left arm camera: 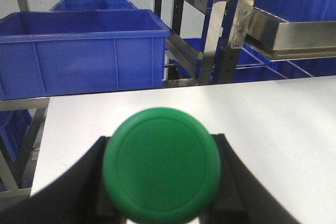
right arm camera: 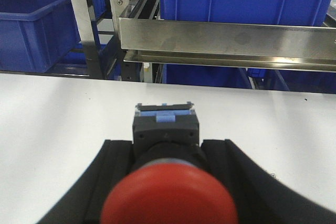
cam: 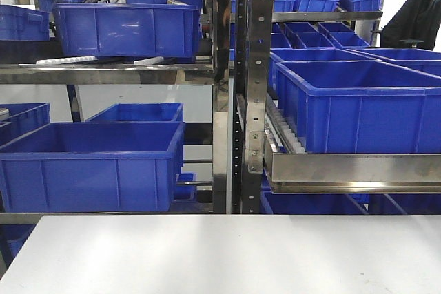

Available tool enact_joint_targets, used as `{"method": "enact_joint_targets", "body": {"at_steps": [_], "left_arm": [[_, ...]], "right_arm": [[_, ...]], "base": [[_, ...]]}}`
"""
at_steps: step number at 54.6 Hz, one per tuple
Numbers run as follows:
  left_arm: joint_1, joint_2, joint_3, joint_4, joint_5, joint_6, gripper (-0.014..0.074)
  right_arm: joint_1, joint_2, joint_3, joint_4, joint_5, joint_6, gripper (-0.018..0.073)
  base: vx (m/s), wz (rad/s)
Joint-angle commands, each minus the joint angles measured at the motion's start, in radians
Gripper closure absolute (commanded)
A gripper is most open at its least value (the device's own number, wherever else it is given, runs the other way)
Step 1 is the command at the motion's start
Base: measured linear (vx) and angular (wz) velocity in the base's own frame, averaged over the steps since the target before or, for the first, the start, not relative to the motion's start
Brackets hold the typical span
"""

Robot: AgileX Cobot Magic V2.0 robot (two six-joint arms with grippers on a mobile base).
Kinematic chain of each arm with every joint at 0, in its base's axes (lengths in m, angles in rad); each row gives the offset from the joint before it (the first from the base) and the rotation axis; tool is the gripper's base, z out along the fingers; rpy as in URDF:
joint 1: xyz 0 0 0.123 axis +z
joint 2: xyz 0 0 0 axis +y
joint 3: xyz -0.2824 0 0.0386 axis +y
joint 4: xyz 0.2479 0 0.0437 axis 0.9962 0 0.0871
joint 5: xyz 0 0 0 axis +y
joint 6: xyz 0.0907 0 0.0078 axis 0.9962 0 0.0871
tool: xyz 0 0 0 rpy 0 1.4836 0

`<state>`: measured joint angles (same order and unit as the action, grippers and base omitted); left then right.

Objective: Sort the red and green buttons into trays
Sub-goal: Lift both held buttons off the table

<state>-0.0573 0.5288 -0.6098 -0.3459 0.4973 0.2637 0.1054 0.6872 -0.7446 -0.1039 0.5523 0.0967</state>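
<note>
Left end effector (left arm camera: 160,182): clamped on the green button (left arm camera: 161,163), black fingers (left arm camera: 79,182) hugging it on both sides, domed cap turned straight at the wrist camera and filling the lower middle of the view.
Left arm pose: held low, looking out along the white tabletop (left arm camera: 262,108) toward the racks; whether the button touches the surface, I can't tell.
Right end effector (right arm camera: 168,182): gripping the red button (right arm camera: 169,198), red cap nearest the lens and blurred, its dark square body (right arm camera: 165,132) with a blue tab pointing away over the tabletop.
Right arm pose: also low and level, facing a steel shelf rail (right arm camera: 226,43).
Front view: bare white tabletop (cam: 220,253) only, neither arm in shot.
Background: blue crates (cam: 89,163) sit on metal racks (cam: 231,87) behind the tabletop.
Trays: in none of the three views.
</note>
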Motion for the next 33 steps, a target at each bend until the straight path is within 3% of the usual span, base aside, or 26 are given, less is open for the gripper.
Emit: {"method": "enact_joint_targets", "body": {"at_steps": [1, 33], "left_arm": [[-0.006, 0.002, -0.027, -0.021, -0.079, -0.002, 0.0596], [-0.008, 0.002, -0.027, -0.021, -0.079, -0.002, 0.0596]], "right_arm": [[0.001, -0.002, -0.028, -0.017, -0.092, -0.003, 0.0568], [0.001, -0.002, -0.028, -0.017, -0.092, -0.003, 0.0568]], "base": [[0.0, 0.0], [0.0, 0.0]]}}
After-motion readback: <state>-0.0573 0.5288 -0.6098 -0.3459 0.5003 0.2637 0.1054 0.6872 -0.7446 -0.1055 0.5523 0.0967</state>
